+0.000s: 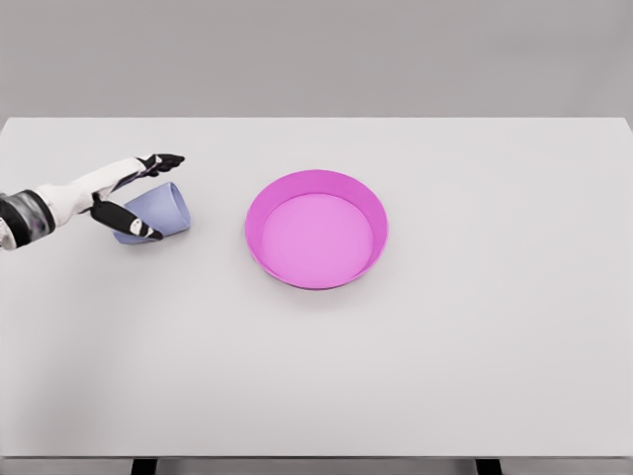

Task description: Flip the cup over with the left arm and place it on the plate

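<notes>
Head view: the lavender cup (158, 211) is seen on its side on the bench (445, 346), well left of the magenta plate (316, 229); flipping and placing are judged undone. The left hand (127, 193) is spread around it, fingers (158, 159) above, thumb below, not visibly clamped

smooth matt cup (158, 210), plate (263, 203)

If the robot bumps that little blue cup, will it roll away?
Probably a little. The small lavender-blue cup lies on its side on the flat white table, so its round wall could roll, likely curving. The left robot hand brackets it with open fingers, which may stop it.
</notes>
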Controlling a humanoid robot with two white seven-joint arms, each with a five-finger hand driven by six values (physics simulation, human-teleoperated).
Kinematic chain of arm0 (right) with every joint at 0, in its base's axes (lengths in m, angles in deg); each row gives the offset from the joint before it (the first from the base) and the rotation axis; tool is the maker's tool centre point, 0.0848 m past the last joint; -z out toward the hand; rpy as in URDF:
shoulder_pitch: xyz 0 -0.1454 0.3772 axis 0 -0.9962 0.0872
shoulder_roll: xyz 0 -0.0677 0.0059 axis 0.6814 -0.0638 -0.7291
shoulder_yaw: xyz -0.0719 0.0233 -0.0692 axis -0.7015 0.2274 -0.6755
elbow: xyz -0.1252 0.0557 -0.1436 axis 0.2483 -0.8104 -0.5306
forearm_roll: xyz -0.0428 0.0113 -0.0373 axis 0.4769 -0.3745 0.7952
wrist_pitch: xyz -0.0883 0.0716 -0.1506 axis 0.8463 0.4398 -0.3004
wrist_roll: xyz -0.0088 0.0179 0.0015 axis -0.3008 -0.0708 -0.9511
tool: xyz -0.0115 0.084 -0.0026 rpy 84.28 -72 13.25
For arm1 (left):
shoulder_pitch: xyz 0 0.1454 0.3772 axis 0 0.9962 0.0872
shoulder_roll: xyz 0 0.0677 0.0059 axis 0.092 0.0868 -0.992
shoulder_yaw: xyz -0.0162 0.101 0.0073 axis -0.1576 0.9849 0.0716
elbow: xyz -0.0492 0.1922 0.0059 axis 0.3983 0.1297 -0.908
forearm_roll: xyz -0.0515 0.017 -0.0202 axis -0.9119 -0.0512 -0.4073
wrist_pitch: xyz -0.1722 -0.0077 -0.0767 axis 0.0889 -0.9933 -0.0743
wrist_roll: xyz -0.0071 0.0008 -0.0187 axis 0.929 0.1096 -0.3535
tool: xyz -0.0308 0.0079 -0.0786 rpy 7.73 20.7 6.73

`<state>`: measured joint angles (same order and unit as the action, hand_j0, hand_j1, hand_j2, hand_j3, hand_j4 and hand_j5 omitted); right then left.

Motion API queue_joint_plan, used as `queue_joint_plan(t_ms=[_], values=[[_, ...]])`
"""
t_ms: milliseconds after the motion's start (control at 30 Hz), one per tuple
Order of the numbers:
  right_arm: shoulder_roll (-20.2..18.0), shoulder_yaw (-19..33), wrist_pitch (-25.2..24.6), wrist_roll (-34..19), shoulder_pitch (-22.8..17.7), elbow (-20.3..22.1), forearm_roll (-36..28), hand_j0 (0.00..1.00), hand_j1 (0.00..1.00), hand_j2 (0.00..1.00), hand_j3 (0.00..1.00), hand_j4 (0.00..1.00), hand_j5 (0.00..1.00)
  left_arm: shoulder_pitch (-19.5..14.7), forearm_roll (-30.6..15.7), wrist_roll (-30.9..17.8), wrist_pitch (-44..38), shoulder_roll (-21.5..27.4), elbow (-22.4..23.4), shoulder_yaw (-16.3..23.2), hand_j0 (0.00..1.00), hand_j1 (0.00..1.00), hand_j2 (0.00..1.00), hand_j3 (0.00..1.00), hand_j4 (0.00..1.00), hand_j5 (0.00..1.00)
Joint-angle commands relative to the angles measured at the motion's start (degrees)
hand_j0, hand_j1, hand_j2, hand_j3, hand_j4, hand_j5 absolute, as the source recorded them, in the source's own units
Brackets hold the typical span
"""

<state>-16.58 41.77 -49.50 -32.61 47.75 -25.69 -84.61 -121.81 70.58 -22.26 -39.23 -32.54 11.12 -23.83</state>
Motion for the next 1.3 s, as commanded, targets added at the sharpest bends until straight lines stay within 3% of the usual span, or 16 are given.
queue_joint_plan(t_ms=[0, 167, 267, 533, 600, 767, 967, 1133, 1233, 1267], values=[[0.0, 0.0, 0.0, 0.0, 0.0, 0.0, 0.0, 1.00, 1.00, 1.00, 1.00, 1.00, 1.00, 0.0, 0.1, 0.0, -0.5, -0.8, 0.7, 0.7, 1.00, 1.00, 1.00, 1.00, 1.00, 1.00], [0.0, 0.0, 0.0, 0.0, 0.0, 0.0, 0.0, 1.00, 1.00, 1.00, 1.00, 1.00, 1.00, -0.1, 1.0, 0.1, -0.7, -1.4, 2.4, 1.0, 1.00, 1.00, 1.00, 1.00, 1.00, 1.00], [0.0, 0.1, 0.0, 0.0, 0.0, 0.0, 0.0, 1.00, 1.00, 1.00, 1.00, 1.00, 1.00, -0.1, 1.0, 0.1, -1.4, -1.8, 2.4, 1.0, 0.78, 0.78, 0.78, 0.78, 0.78, 0.78], [0.0, 0.1, 0.0, 0.0, 0.0, 0.0, 0.0, 1.00, 1.00, 1.00, 1.00, 1.00, 1.00, -0.1, 0.1, 0.1, -2.3, -1.9, 2.3, 0.2, 0.69, 0.69, 0.69, 0.69, 0.69, 0.69], [0.0, 0.0, 0.0, 0.0, 0.0, 0.0, 0.0, 1.00, 1.00, 1.00, 1.00, 1.00, 1.00, -0.1, -1.6, 0.3, -0.7, -2.4, 1.9, -0.2, 0.69, 0.69, 0.69, 0.69, 0.69, 0.69], [0.0, 0.0, 0.0, 0.0, 0.0, 0.0, 0.0, 1.00, 1.00, 1.00, 1.00, 1.00, 1.00, -0.3, -8.2, 1.0, 14.4, -2.7, 0.0, -0.4, 0.65, 0.65, 0.65, 0.65, 0.65, 0.65], [0.0, 0.0, 0.0, 0.0, 0.0, 0.0, 0.0, 1.00, 1.00, 1.00, 1.00, 1.00, 1.00, 0.0, -15.0, 0.9, 29.1, -8.4, 0.0, 0.1, 0.64, 0.64, 0.64, 0.64, 0.64, 0.64], [0.0, 0.0, 0.0, 0.0, 0.0, 0.0, 0.0, 1.00, 1.00, 1.00, 1.00, 1.00, 1.00, 0.3, -16.8, 1.0, 29.1, -13.8, 0.1, 1.8, 0.64, 0.64, 0.64, 0.64, 0.64, 0.64], [0.0, 0.0, 0.0, 0.0, 0.0, 0.0, 0.0, 1.00, 1.00, 1.00, 1.00, 1.00, 1.00, 0.1, -24.8, 1.7, 29.1, -15.4, -0.3, 4.3, 0.64, 0.64, 0.64, 0.64, 0.64, 0.64], [0.0, 0.0, 0.0, 0.0, 0.0, 0.0, 0.0, 1.00, 1.00, 1.00, 1.00, 1.00, 1.00, 0.1, -25.5, 1.7, 29.1, -15.7, -0.4, 4.4, 0.64, 0.64, 0.64, 0.64, 0.64, 0.64]])
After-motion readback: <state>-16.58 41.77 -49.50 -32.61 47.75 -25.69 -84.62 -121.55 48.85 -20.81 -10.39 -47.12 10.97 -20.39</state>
